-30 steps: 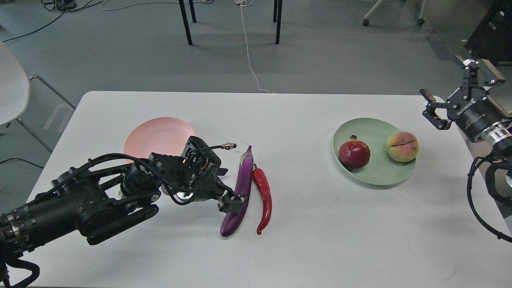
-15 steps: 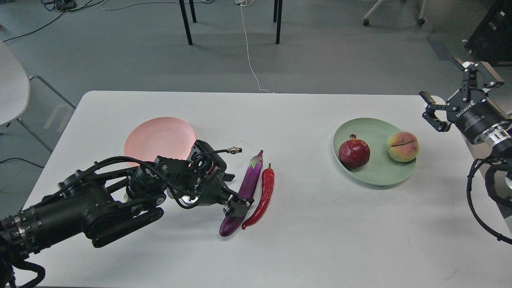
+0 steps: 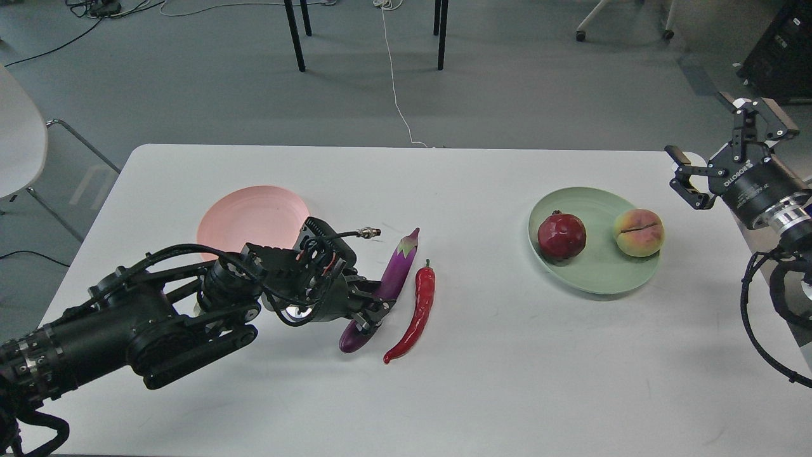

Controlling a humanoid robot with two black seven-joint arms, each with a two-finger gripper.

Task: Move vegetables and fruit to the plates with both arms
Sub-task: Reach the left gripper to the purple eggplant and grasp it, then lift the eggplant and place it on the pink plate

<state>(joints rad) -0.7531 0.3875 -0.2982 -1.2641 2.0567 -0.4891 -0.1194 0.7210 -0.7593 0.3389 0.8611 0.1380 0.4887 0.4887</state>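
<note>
My left fingers [image 3: 371, 309] are clamped across the lower half of the eggplant [image 3: 390, 282]. They cover part of its purple body, so I cannot see exactly where each pad sits. The eggplant is tilted, stem end up and away toward the far right, rounded end down by the surface [image 3: 444, 393]; whether that end touches the surface I cannot tell. The wrist and its cable loop block the near rim of the pink plate [image 3: 250, 216], which lies just behind the left arm with nothing showing on it.

The chili pepper [image 3: 415, 311] lies just right of the eggplant, apart from it, flat on the surface, stem end farthest from me.

Well to the right, the green plate [image 3: 596, 276] carries the pomegranate [image 3: 561, 236] on its left side and the peach [image 3: 637, 232] at its right edge, the two fruits not touching.

My right fingers [image 3: 726, 149] hang past the surface's right edge, spread wide with nothing between them. That arm is cut off by the picture edge.

Beyond the surface: grey floor, chair legs [image 3: 295, 35], a white cable [image 3: 396, 95].
</note>
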